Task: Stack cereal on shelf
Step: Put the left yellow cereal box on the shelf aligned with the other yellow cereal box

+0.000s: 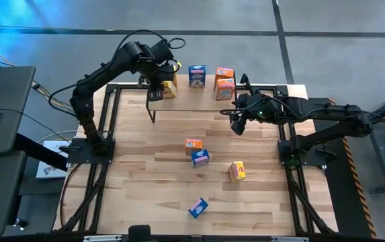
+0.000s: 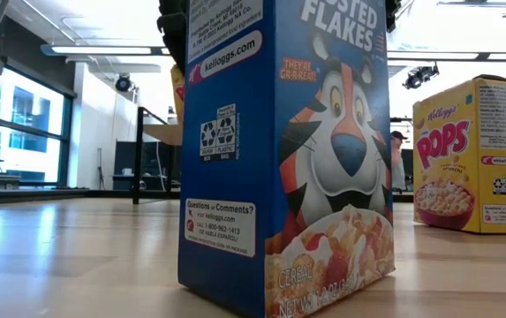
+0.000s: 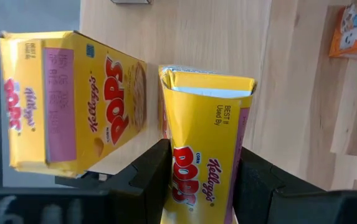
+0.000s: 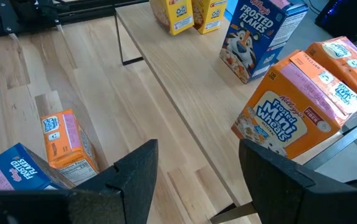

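- From above, the shelf was seen along the far edge of the table. On it stood a yellow box at the left, a blue box in the middle and two orange boxes at the right. The left gripper was placed at the yellow box. The right gripper was held over the table just in front of the shelf's right part. Four more boxes were scattered on the table.
- From table height, a blue box was seen close up, with a yellow box to its right.
- From the left wrist, a yellow box was seen pinched between the fingers, beside a second yellow box.
- From the right wrist, the fingers were seen spread with nothing between them.
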